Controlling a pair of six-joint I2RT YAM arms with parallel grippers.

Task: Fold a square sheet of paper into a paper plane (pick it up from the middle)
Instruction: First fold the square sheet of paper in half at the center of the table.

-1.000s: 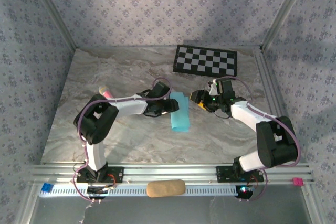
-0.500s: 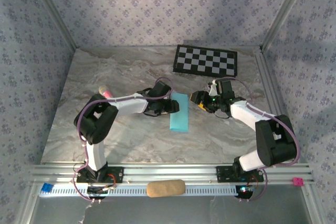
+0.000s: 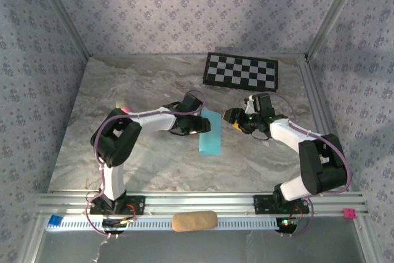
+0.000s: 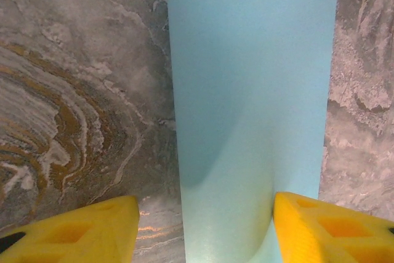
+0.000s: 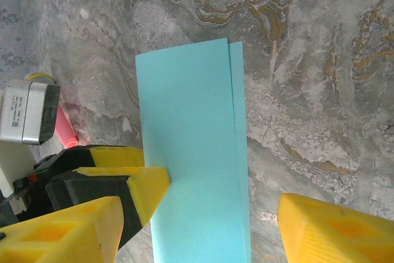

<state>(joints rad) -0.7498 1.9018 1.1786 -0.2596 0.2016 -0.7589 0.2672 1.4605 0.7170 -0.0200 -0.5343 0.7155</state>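
Slippage of the square sheet of paper (image 3: 210, 132) is the main hazard at this stage. The sheet lies folded in half as a long rectangle on the tabletop (image 3: 154, 84) between the two arms, well apart from the checkerboard mat (image 3: 241, 71). The left gripper (image 4: 206, 223) is released, with its jaws spread across one long edge: one finger stands on bare tabletop, and the other rests on the paper, which curls up slightly against it. The right gripper (image 5: 198, 214) is also released and holds nothing. In the top view it sits just beside the opposite long edge, apart from the sheet. Note that a single finger contact lets the sheet pivot, so any sideways push is likely to drag it rather than fold it. The two layers are already offset, with a narrow strip of the lower layer showing along one long edge, so a crease pressed now would probably set crooked. The curl at the left finger may buckle into a stray crease. The grippers work close together, so watch for contact between them. Compared with one second ago, the near end of the sheet has swung slightly toward the left arm. The left elbow now covers more of the pink marker (image 5: 64, 129), and the right gripper is almost unchanged.
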